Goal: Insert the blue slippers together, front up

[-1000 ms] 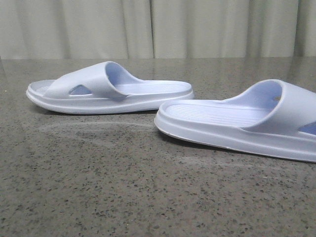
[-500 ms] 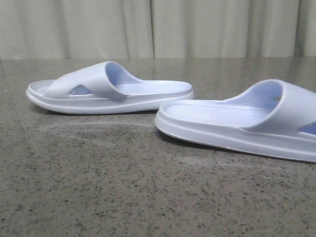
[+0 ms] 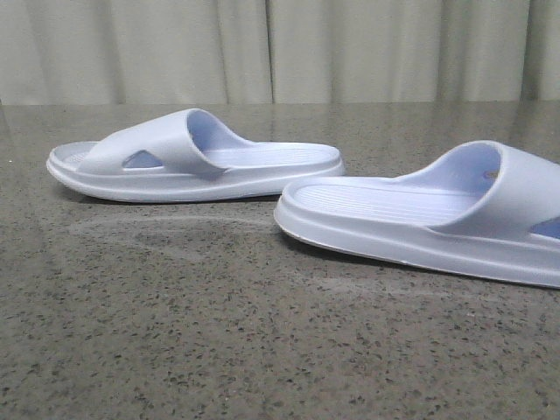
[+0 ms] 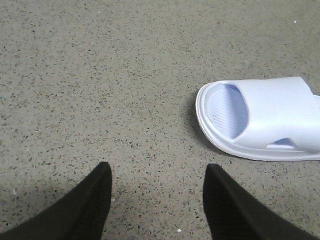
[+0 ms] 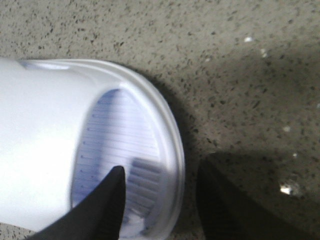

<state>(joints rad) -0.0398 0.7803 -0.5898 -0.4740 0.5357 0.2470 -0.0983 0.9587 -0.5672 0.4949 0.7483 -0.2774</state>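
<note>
Two pale blue slippers lie sole-down on the speckled grey table. The left slipper [image 3: 197, 157] lies further back, the right slipper [image 3: 420, 214] nearer and running off the right edge. Neither gripper shows in the front view. In the left wrist view my left gripper [image 4: 156, 167] is open and empty over bare table, with the left slipper [image 4: 265, 120] off to one side, apart from it. In the right wrist view my right gripper [image 5: 162, 167] is open and straddles the end rim of the right slipper [image 5: 60, 130]: one finger [image 5: 107, 200] over the ribbed footbed, the other outside the rim.
The grey speckled table [image 3: 219, 332] runs back to a pale curtain [image 3: 280, 48]. Nothing else stands on the table in these views.
</note>
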